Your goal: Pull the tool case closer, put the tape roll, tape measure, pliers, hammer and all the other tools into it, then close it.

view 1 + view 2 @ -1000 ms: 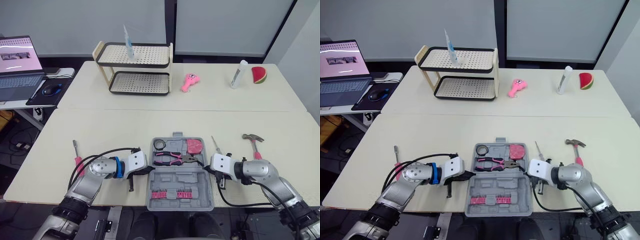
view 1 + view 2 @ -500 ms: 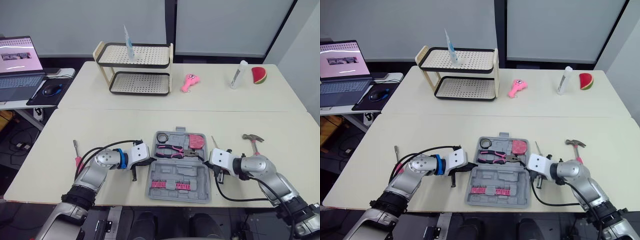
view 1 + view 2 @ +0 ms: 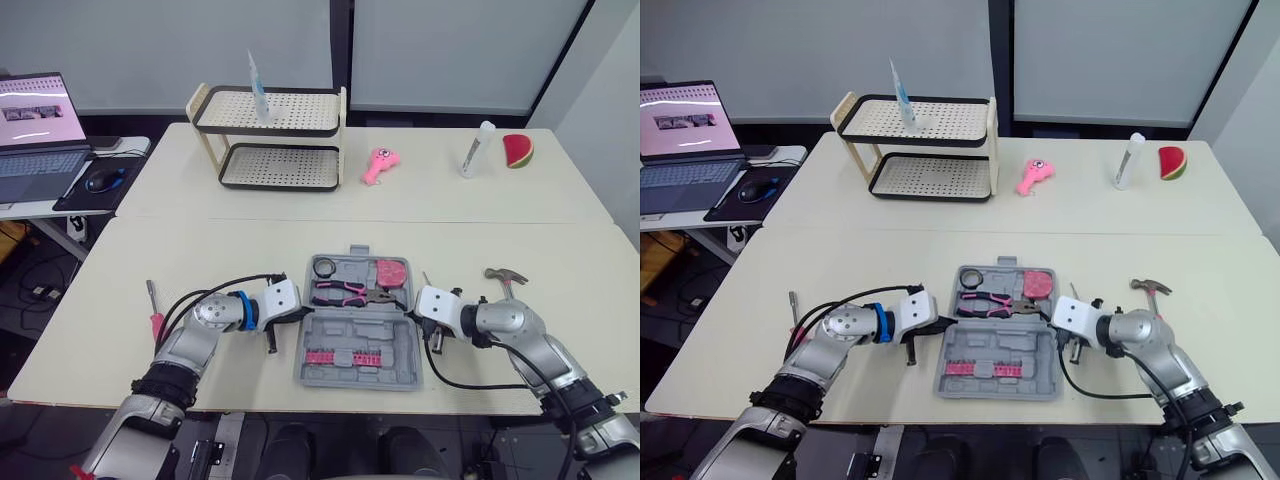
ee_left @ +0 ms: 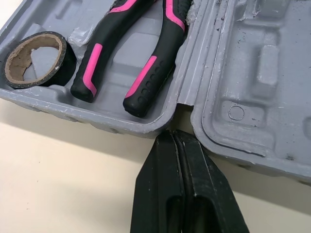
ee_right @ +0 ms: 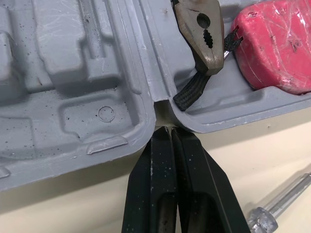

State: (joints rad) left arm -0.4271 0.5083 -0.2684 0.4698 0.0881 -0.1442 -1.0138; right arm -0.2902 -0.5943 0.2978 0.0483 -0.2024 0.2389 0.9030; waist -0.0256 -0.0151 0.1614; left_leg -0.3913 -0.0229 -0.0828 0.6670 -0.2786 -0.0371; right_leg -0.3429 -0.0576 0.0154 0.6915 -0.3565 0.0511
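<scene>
The grey tool case (image 3: 360, 335) lies open near the table's front edge. Its far half holds the black tape roll (image 3: 324, 267), the pink-handled pliers (image 3: 345, 292) and the pink tape measure (image 3: 392, 272). A row of pink bits (image 3: 337, 357) sits in the near half. My left gripper (image 4: 173, 135) is shut, tips at the case's left hinge notch. Shut as well, my right gripper (image 5: 168, 130) touches the right hinge notch. The hammer (image 3: 505, 280) lies to the right of the case. A clear-handled screwdriver (image 5: 279, 204) rests beside my right gripper.
A pink-handled screwdriver (image 3: 153, 310) lies left of my left arm. At the back stand a two-tier rack (image 3: 270, 140), a pink toy (image 3: 378, 165), a white tube (image 3: 477, 150) and a watermelon slice (image 3: 518, 150). A laptop (image 3: 35, 130) sits on a side desk.
The case has slid away from the front edge, farther onto the table. Both grippers moved forward with it, staying at its hinge sides.
</scene>
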